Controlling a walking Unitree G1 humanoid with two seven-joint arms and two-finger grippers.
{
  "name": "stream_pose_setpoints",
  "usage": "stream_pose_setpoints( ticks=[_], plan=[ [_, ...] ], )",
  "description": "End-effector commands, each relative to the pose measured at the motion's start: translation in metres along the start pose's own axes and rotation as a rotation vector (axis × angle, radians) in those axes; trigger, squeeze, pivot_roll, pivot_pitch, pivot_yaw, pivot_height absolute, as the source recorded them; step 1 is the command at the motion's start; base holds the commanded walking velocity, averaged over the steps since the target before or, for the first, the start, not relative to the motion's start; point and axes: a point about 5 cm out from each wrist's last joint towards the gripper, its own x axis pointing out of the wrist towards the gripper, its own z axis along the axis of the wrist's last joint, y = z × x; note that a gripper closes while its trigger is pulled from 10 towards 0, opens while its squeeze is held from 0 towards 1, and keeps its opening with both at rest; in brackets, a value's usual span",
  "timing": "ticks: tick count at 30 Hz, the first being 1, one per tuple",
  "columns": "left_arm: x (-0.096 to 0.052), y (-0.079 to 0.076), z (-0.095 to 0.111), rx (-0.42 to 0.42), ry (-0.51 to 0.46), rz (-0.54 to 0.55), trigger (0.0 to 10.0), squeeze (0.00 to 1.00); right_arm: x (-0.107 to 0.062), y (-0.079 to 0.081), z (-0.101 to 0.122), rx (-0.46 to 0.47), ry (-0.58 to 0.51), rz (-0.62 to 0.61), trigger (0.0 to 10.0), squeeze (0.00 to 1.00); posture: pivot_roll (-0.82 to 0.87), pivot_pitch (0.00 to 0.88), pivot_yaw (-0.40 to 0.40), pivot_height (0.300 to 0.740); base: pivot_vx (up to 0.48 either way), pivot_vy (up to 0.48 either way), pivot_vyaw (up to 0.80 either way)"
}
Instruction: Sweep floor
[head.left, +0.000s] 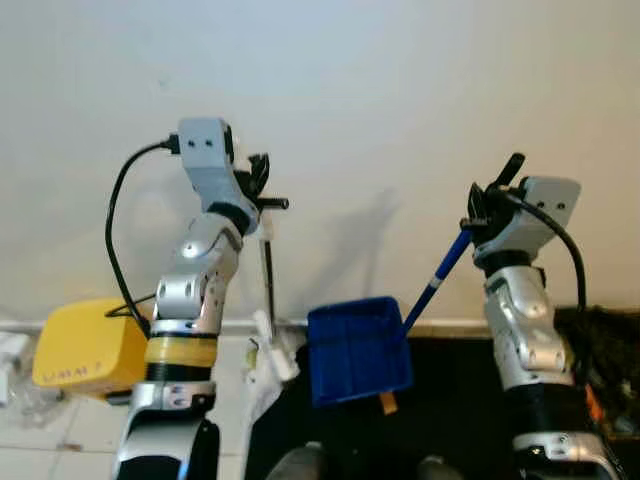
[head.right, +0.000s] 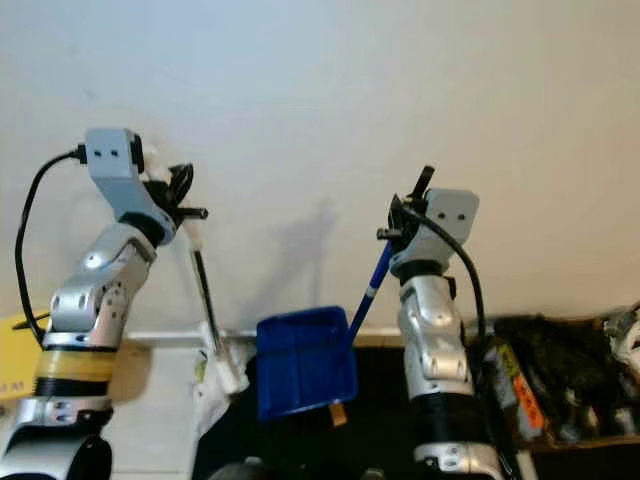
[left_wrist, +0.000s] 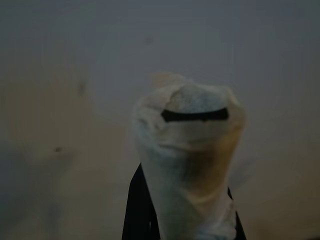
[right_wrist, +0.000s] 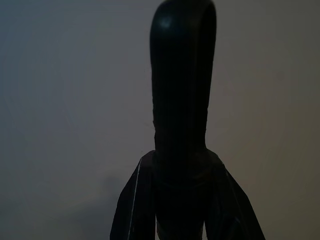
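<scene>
Backdrop: pale wall, white baseboard, dark floor below
Left end effector (head.left: 262, 190): raised, clamped on broom handle (head.left: 268, 270)
Right end effector (head.left: 487, 205): clamped on blue dustpan (head.left: 358, 350) handle
Progress: tools up, sweeping seemingly not underway

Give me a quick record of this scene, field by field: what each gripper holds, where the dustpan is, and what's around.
left gripper: raised, shut on broom handle
right gripper: raised, shut on dustpan handle
dustpan: blue, hanging low between the arms
handle tip: wrapped in pale cloth or tape
backdrop: wall
floor left: yellow box
floor right: dark clutter
</scene>
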Motion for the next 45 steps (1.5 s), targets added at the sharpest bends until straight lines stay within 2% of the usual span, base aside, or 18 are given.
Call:
stream_pose_setpoints(
  ticks=[1, 8, 23, 35, 45],
  plan=[
    [0.001, -0.003, 0.008, 0.037, -0.037, -0.020, 10.0, 0.00, 0.001, -0.001, 0.007, 0.005, -0.033, -0.006, 10.0, 0.00, 0.10, 0.068, 0.076, 0.740, 0.000, 0.000, 0.00],
    [0.001, -0.004, 0.007, 0.046, -0.036, -0.028, 10.0, 0.00, 0.001, -0.001, 0.007, 0.005, -0.033, -0.007, 10.0, 0.00, 0.10, 0.069, 0.079, 0.740, 0.000, 0.000, 0.00],
    [0.002, -0.001, 0.003, 0.051, -0.014, -0.007, 10.0, 0.00, 0.000, -0.002, 0.006, 0.008, -0.033, -0.012, 10.0, 0.00, 0.10, 0.074, 0.083, 0.740, 0.259, -0.334, 0.00],
    [0.003, 0.008, 0.002, 0.063, -0.001, 0.052, 10.0, 0.00, 0.000, -0.003, 0.006, 0.010, -0.032, -0.017, 10.0, 0.00, 0.10, 0.074, 0.087, 0.740, 0.025, 0.000, 0.00],
    [0.002, 0.007, -0.001, 0.068, 0.005, 0.050, 10.0, 0.00, 0.000, -0.003, 0.006, 0.008, -0.031, -0.014, 10.0, 0.00, 0.10, 0.077, 0.084, 0.740, 0.000, 0.000, 0.00]
  ],
)
